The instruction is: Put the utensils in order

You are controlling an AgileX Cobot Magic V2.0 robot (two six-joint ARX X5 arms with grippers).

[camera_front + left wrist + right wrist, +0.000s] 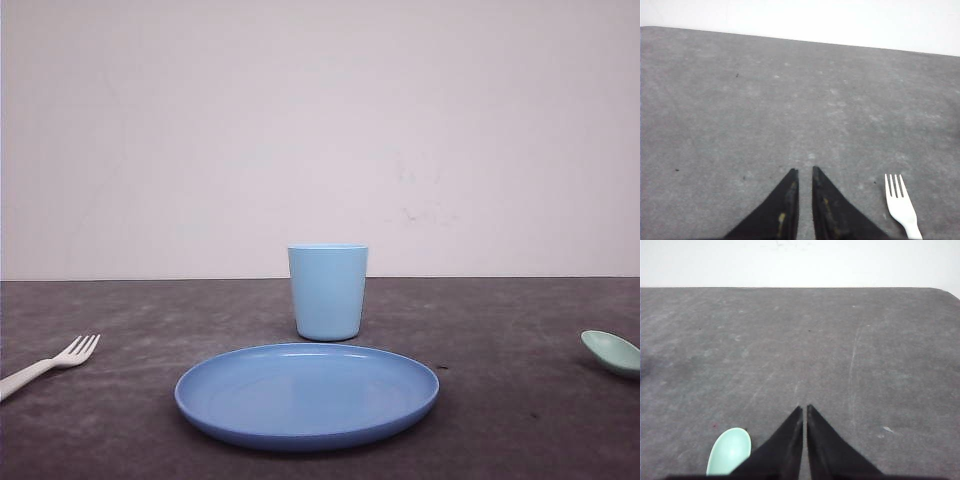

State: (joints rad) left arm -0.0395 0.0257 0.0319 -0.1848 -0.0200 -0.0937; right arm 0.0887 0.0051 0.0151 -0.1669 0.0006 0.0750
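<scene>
The white fork (50, 363) lies on the counter (500, 420) well to the left of the blue plate (306, 394), the mint-green spoon (611, 352) well to its right. The light blue cup (328, 291) stands just behind the plate. Left gripper (805, 172) closed, empty, beside the fork; right gripper (804, 409) closed, empty, beside the spoon.

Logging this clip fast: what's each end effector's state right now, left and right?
Left end effector: closed, holding nothing; the fork lies beside it.
Right end effector: closed, holding nothing; the spoon lies beside it.
</scene>
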